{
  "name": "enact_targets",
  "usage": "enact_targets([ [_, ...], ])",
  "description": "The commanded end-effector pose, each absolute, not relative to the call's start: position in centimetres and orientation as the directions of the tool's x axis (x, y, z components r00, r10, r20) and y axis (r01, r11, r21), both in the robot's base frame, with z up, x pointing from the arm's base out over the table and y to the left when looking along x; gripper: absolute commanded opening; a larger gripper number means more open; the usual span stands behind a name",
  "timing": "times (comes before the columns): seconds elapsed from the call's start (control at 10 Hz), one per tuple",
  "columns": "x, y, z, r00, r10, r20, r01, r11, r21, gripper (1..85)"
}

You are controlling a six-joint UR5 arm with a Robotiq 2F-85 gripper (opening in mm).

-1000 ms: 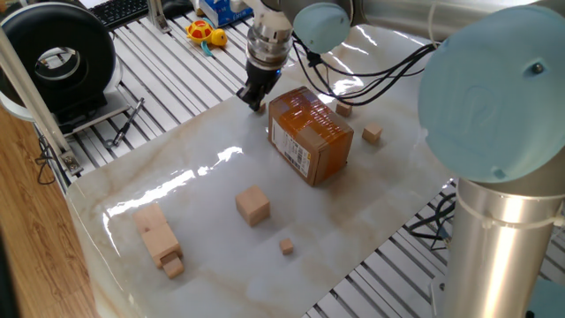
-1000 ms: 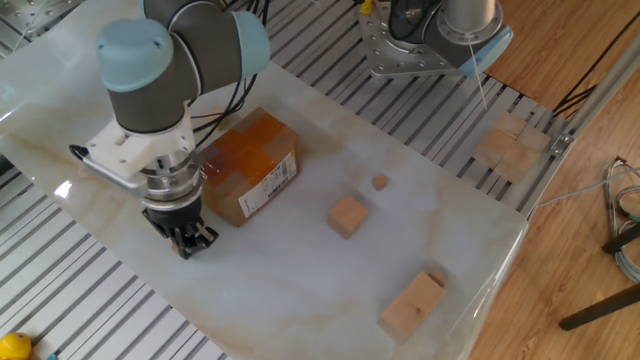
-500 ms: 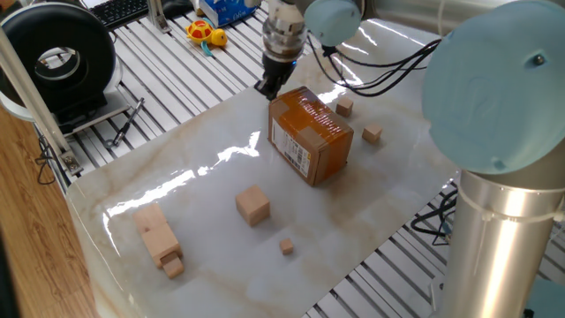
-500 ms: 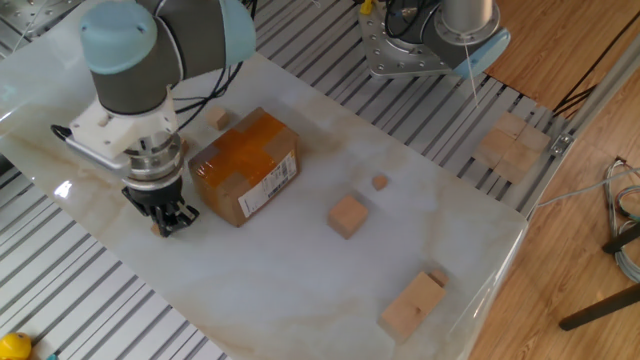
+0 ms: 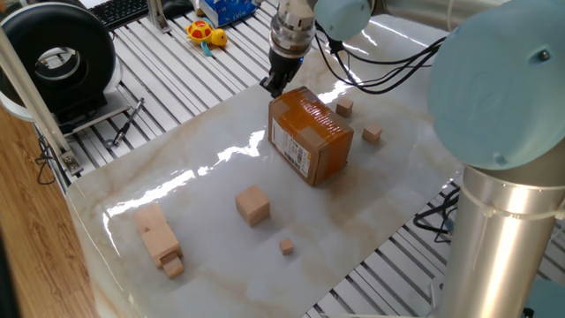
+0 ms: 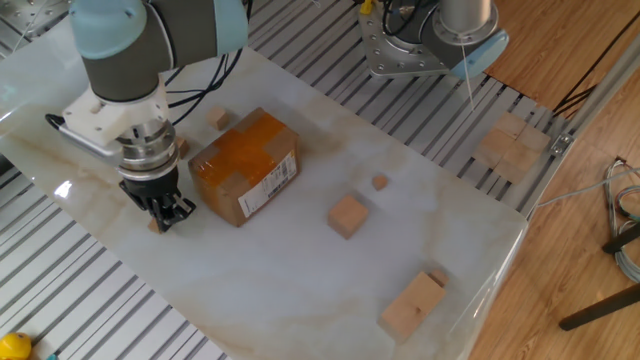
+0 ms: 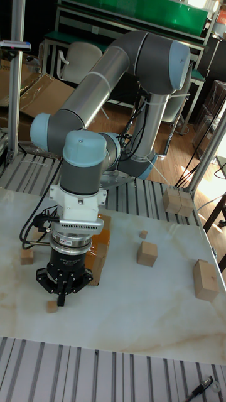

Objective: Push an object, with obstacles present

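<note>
— Gripper (image 7: 61,295) state is requested.
— Fingers are seen drawn narrow, nearly together, and nothing is held. They are pointed down, just above the table (image 6: 300,290).
— Where is the tiny cube (image 7: 51,306) found?
— It is recorded just beside the fingertips, near the table edge closest to the tall fixed camera. Contact cannot be judged.
— Obstacles are to be logged.
— The cardboard box (image 5: 311,134) is placed directly behind the gripper. Two small cubes (image 5: 344,107) are noted beyond the box, towards the opposite edge. The mid-sized cube (image 6: 348,215) is set mid-table, with another small cube (image 6: 380,182) near it. The stacked long blocks (image 6: 413,305) are located by the far corner.
</note>
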State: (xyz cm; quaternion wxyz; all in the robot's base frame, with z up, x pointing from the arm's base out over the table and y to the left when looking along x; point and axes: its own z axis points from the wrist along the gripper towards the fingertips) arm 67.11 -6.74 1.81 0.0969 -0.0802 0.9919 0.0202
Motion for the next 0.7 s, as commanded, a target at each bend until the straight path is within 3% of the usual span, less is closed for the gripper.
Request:
enact_targets([
  [0.0,67.3,-6.5,2.1,-0.971,-0.121,-0.207,-0.134,0.99,0.053,1.3],
  [0.6,68.6,-6.7,0.7,-0.969,-0.11,-0.221,-0.121,0.992,0.037,1.3],
])
